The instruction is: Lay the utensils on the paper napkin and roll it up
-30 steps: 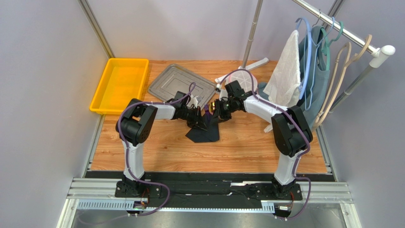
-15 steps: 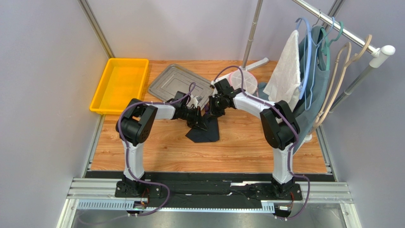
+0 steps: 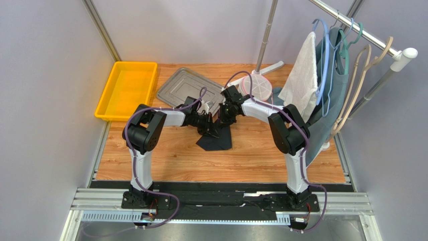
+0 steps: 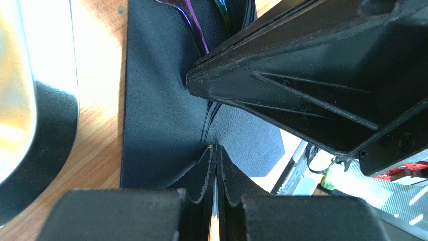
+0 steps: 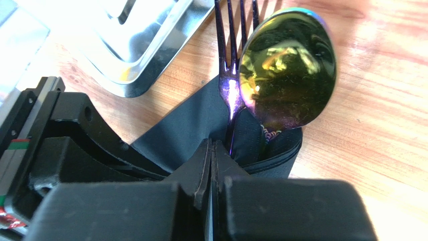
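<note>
Spoon (image 5: pixel 286 70) beside fork (image 5: pixel 230 85), handles tucked in napkin (image 5: pixel 186 135)

Left hand (image 4: pixel 215 150) and right hand (image 5: pixel 211 145), both closed

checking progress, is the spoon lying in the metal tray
No, the spoon lies beside the fork with its handle in the napkin, outside the tray.

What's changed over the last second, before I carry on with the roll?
The right arm swung left, bringing the right gripper closer to the left gripper, and its fingers closed by the paper napkin. The left arm and napkin stayed put.
</note>
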Controlling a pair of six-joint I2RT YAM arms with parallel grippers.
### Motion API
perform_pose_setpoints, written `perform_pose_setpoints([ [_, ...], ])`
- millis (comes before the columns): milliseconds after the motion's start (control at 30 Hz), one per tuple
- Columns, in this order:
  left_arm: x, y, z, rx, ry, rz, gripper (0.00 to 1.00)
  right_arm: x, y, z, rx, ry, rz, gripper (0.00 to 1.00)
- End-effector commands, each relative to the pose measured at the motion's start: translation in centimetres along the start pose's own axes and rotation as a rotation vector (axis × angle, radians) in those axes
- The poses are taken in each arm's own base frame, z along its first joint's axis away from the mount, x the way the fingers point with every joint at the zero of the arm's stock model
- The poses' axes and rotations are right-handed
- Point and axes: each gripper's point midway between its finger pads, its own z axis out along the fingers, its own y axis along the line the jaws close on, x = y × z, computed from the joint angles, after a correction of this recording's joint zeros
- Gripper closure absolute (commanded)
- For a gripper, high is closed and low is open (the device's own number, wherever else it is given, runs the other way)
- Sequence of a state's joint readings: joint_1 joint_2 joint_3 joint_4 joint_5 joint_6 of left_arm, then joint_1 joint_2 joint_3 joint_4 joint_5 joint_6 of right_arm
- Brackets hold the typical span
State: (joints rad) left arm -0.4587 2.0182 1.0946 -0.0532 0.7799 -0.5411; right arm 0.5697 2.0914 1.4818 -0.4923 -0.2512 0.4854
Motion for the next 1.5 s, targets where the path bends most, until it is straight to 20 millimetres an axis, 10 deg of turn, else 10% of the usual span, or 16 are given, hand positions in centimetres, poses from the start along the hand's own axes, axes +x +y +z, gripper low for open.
perform_pose_setpoints([
  [0,0.4,1.8,0.8,-0.057,0.000,-0.005,0.95,-1.0,-0.2,-0.1,0.038,-0.025,-0.010,1.00],
  [567,0.7,2.3,0.7,-0.078,0.001,-0.012,0.97,-0.3,-2.1,-1.8,0.090,0.012,-0.050,1.00],
  [1133,0.8,2.3,1.0,-0.079,0.006,-0.014,1.00,-1.4,2.0,-5.8,-0.103,-0.020,-0.067,0.89],
  [1467,0.8,2.2,1.1,-0.077,0.002,-0.011,1.00,1.7,2.4,-6.1,-0.194,0.028,-0.021,0.90],
])
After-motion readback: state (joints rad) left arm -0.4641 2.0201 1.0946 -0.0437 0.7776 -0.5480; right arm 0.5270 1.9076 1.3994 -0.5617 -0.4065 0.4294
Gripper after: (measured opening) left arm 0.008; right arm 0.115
